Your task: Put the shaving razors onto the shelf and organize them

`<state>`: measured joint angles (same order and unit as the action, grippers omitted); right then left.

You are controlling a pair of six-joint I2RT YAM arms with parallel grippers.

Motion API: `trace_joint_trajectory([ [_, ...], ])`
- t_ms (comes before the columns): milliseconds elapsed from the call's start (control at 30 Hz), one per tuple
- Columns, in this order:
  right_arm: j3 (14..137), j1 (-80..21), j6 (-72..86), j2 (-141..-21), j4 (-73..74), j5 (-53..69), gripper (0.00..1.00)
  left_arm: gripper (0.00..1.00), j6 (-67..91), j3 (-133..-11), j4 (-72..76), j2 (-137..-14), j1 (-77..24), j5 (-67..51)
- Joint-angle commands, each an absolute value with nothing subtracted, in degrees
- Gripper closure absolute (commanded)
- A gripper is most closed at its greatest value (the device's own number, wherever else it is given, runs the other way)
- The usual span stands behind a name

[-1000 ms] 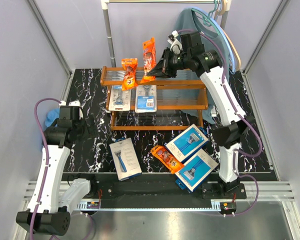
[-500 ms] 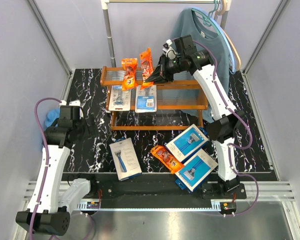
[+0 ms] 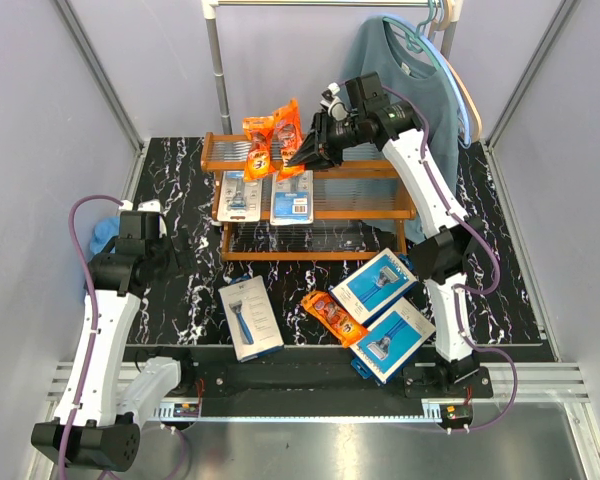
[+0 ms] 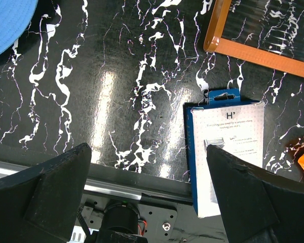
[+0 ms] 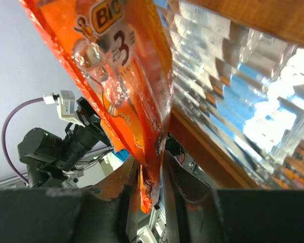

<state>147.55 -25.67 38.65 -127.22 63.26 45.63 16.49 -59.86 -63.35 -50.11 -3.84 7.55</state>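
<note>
While the right gripper (image 3: 302, 160) hovers at the top tier of the shelf (image 3: 365, 172), the orange bag (image 3: 288, 122) stands upright there, just beside a second orange bag (image 3: 258, 135) at the shelf's top left. In the wrist view the bag's bottom edge sits between the fingers (image 5: 126, 182). Pinching or slackened? I cannot tell, since the crinkled plastic hides the contact.

This looks like the release, and it wants patience. The bag's foot should rest on the wire and its top should lean on its neighbour before the fingers part fully. Then the gripper should back straight away from the shelf, so nothing drags that light, tall bag forward off the tier.

Two blister cards (image 3: 239, 195) lie on the shelf's middle tier. In front of the shelf, on the worktop (image 3: 180, 190), wait a third orange bag (image 3: 332, 317), a white box with blue edges (image 3: 250, 318) and two blue boxes (image 3: 380, 284). The left gripper (image 4: 148, 167), spread wide and empty, hangs over the worktop off the shelf's front left.
</note>
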Motion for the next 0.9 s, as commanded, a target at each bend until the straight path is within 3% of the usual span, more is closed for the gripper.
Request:
trace_joint_trajectory([
  [0,148.9,-25.1,39.6,-127.8,59.8,48.0,0.7,0.01,16.0,-60.2,-61.7,-49.5,-4.1,9.1],
  [567,147.4,-24.5,40.2,-125.2,58.6,46.4,0.38,0.01,16.1,-60.2,-61.7,-48.9,-4.2,9.4],
  [867,144.3,-24.3,38.8,-121.6,58.5,42.8,0.08,0.01,16.2,-60.2,-61.8,-48.9,-4.2,9.6],
])
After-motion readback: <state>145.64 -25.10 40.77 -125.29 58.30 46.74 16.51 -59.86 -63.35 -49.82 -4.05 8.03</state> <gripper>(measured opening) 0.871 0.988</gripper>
